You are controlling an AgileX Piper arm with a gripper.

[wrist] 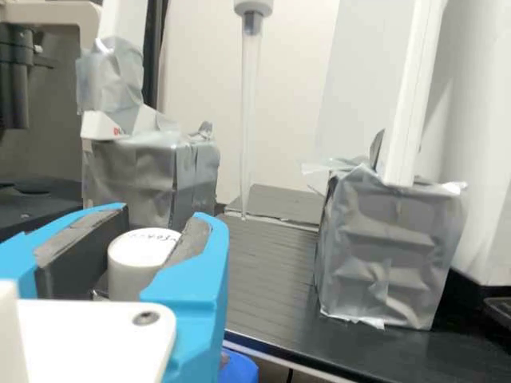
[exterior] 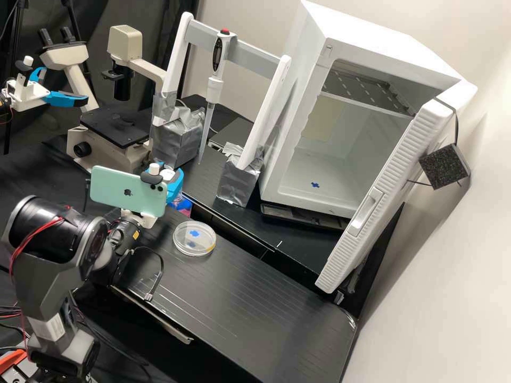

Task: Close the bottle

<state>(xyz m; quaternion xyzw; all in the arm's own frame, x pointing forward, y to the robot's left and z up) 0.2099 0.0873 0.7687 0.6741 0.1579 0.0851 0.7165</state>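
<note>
Blue-fingered claw (wrist: pixel 160 215) is gripping the white cap (wrist: pixel 140 257) by its sides beyond the petri dish (exterior: pixel 194 239), presumably keeping it upright for even threading.

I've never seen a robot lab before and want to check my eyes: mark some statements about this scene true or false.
1. A white cap is between the gripper's blue fingers. True.
2. The white cabinet's door is shut. False: the door stands open.
3. The pipette points tip down. True.
4. The phone lies flat on the bench. False: the phone is mounted on the arm.
5. A round, clear dish lies on the bench. True.
</note>
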